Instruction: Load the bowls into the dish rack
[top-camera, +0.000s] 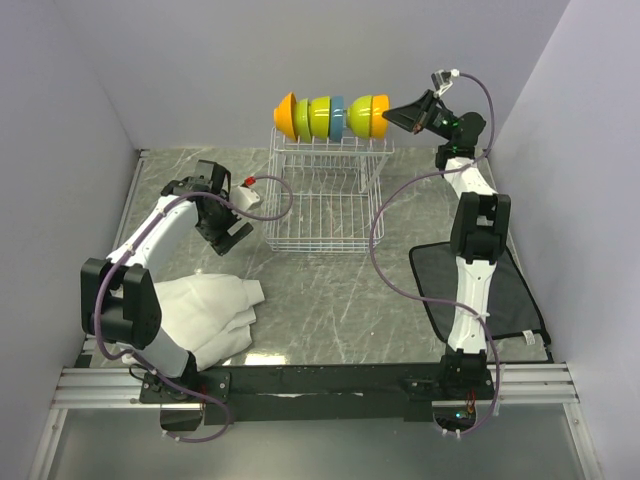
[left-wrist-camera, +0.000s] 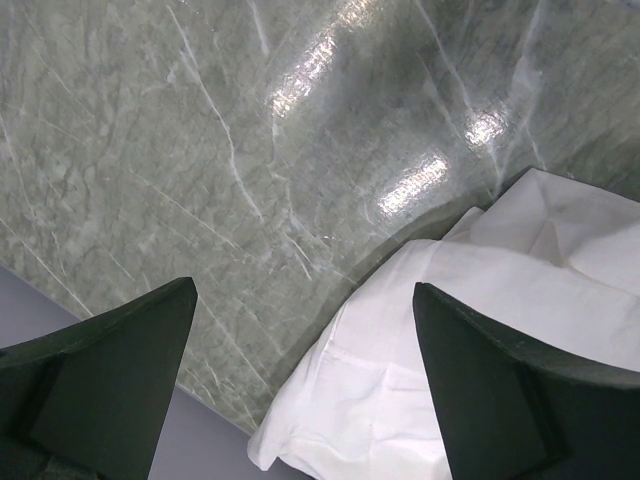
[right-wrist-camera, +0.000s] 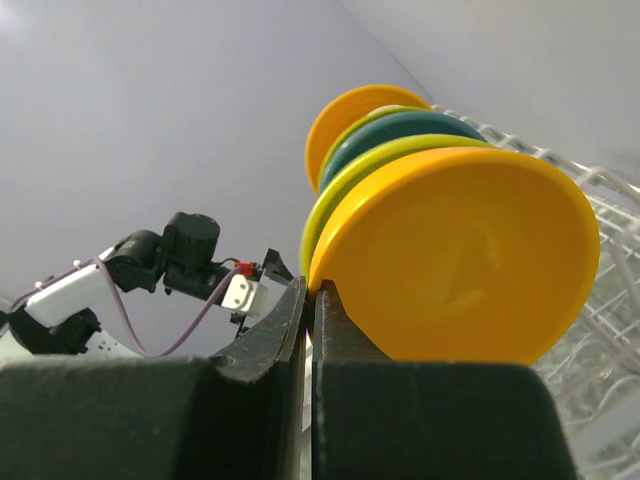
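Inspection: the dish rack (top-camera: 320, 205), upper centre of the overhead view, carries the bowls (top-camera: 330, 117) on edge along its raised tier.
The table (top-camera: 330, 300) also bears a white cloth (top-camera: 215, 310) lower left and a black mesh mat (top-camera: 480, 290) lower right, neither obstructing the rack. The bowls are judged light, rigid, smooth plastic, best taken by the rim. The right gripper (right-wrist-camera: 312, 290) is closed, tips at the end orange bowl (right-wrist-camera: 460, 260); it appears to grip the rim. The left gripper (left-wrist-camera: 303, 300) stands wide, holding nothing, above the cloth's edge.

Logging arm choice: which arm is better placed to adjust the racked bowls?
Right: the shut right gripper is at the end orange bowl in the dish rack; the open left gripper hangs by the white cloth.
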